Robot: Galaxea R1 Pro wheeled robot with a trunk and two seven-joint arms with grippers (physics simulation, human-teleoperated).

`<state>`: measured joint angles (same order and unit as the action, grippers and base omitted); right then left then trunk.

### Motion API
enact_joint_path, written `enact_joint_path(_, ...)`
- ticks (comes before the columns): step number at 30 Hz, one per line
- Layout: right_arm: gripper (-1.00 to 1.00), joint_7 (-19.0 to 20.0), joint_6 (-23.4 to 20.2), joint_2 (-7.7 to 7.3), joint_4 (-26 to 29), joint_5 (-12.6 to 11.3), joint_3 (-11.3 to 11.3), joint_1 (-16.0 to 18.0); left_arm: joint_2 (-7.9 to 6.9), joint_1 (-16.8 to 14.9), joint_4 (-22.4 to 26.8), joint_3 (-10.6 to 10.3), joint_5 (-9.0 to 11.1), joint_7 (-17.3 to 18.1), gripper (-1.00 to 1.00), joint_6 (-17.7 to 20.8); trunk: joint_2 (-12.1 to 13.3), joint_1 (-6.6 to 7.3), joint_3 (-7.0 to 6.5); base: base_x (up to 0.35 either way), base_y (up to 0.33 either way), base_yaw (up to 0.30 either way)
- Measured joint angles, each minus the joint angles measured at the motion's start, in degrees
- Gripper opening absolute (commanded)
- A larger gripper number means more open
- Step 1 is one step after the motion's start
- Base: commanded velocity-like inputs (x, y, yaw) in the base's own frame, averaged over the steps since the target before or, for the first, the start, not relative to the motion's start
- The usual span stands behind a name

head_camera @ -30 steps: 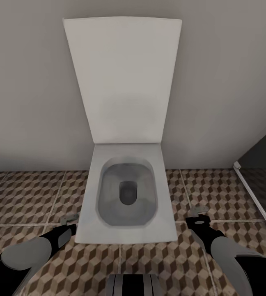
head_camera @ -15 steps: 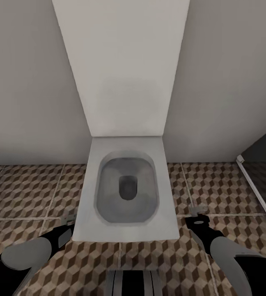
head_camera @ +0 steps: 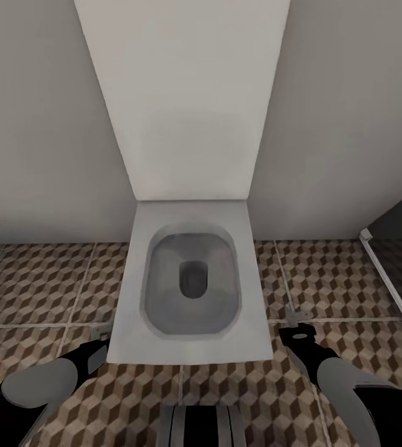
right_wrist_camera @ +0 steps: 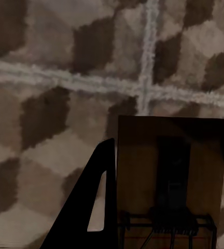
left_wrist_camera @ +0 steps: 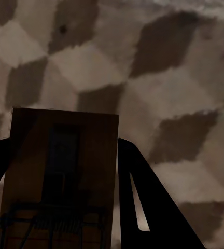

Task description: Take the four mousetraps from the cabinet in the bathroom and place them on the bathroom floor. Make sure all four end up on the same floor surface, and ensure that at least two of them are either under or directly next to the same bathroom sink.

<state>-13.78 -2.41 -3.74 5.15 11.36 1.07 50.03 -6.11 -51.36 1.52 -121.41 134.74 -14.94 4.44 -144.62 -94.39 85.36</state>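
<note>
the robot faces a white toilet (head_camera: 192, 273) with its lid up against a plain wall, and patterned floor tiles (head_camera: 40, 285) spread to either side. the left end effector (head_camera: 103, 333) hangs low beside the bowl's left front corner; the left wrist view shows it pinching a mousetrap (left_wrist_camera: 60, 181), a flat brown slab with a wire spring, held above the tiles. the right end effector (head_camera: 295, 318) hangs on the other side of the bowl, and the right wrist view shows it pinching a second mousetrap (right_wrist_camera: 169, 176) over a crossing of pale grout lines (right_wrist_camera: 148, 93). this is the toilet, not the sink, so the traps probably should not go down here. the sensible course is to turn the base toward the sink, keeping both grips firm and the arms tucked clear of the bowl, then lower each trap flat onto the tiles beside the vanity before letting go.
</note>
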Motion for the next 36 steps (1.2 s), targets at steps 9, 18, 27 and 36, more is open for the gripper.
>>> enact_joint_path(9,-1.0,0.0,0.1,0.01,0.0,0.2,0.1,-0.1,-0.01,0.0,0.0,0.0,0.0,0.0,-1.0,0.0,-0.1,-0.23,1.99,0.0,0.0,0.0)
enact_joint_path(18,-1.0,0.1,0.2,-0.05,0.1,0.1,0.1,-0.1,-0.01,0.0,0.0,0.0,0.0,0.0,-1.0,0.0,-0.1,-0.25,2.22,0.0,0.0,0.0)
enact_joint_path(27,-1.0,0.1,0.2,-0.11,0.1,0.0,0.0,0.0,-0.01,0.0,0.0,0.0,0.0,0.0,-1.0,0.0,-0.1,-0.25,2.52,0.0,0.0,0.0)
enact_joint_path(36,-1.0,0.1,0.2,-0.07,0.1,-0.1,0.0,-0.1,-0.01,0.0,0.0,0.0,0.0,0.0,-1.0,0.1,-0.1,-0.26,3.3,0.0,0.0,0.0)
